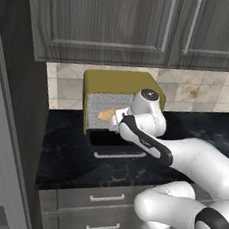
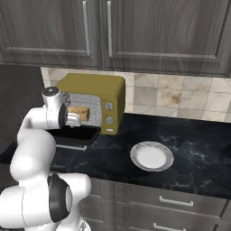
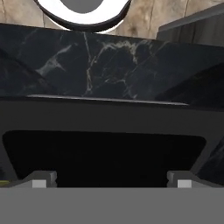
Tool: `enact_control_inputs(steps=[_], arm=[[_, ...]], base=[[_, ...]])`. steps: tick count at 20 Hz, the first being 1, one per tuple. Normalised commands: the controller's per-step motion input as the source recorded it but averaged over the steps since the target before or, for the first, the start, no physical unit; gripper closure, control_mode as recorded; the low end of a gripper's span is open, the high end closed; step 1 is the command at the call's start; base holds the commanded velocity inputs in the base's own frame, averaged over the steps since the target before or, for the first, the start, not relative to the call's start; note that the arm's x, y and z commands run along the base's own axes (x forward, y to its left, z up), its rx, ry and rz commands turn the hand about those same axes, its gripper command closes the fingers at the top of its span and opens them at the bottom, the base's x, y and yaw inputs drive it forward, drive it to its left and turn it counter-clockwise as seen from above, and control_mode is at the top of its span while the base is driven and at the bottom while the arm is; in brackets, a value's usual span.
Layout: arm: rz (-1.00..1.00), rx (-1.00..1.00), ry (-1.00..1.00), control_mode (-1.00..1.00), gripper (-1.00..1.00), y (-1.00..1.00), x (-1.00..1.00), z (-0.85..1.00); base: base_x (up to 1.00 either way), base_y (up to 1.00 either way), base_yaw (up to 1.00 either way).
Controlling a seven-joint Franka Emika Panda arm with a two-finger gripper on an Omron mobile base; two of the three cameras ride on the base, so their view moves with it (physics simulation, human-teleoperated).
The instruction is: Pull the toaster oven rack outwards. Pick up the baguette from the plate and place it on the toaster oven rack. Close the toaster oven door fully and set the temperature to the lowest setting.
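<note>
Baguette (image 2: 79,113) already lies inside the toaster oven (image 2: 97,88) on the toaster oven rack (image 1: 103,108), so the door comes next. Toaster oven door (image 3: 105,131) hangs open and flat, hinged at its bottom edge — rigid glass in a frame, likely light to swing but slick; best pushed up from under the free edge or taken at the silver bar handle (image 1: 118,155). Claw (image 3: 111,178) spread wide, empty, just above the door. Plate (image 2: 152,156) sits bare on the counter (image 2: 198,135), well apart — nothing seems to block the swing except the arm itself.
</note>
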Motion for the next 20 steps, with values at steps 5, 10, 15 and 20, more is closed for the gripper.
enact_control_inputs(steps=[5, 10, 15, 20], arm=[[-0.04, 0.00, 0.00, -1.00, -1.00, 0.04, 0.11, -0.22], [-0.03, 0.00, 0.00, -1.00, -1.00, 0.08, 0.11, -0.18], [-0.03, 0.00, 0.00, -1.00, -1.00, 0.07, 0.11, -0.14], [-0.02, 0.00, 0.00, -1.00, -1.00, 0.05, 0.13, -0.14]], base=[[0.00, 0.00, 0.00], [0.00, 0.00, 0.00], [0.00, 0.00, 0.00], [0.00, 0.00, 0.00]])
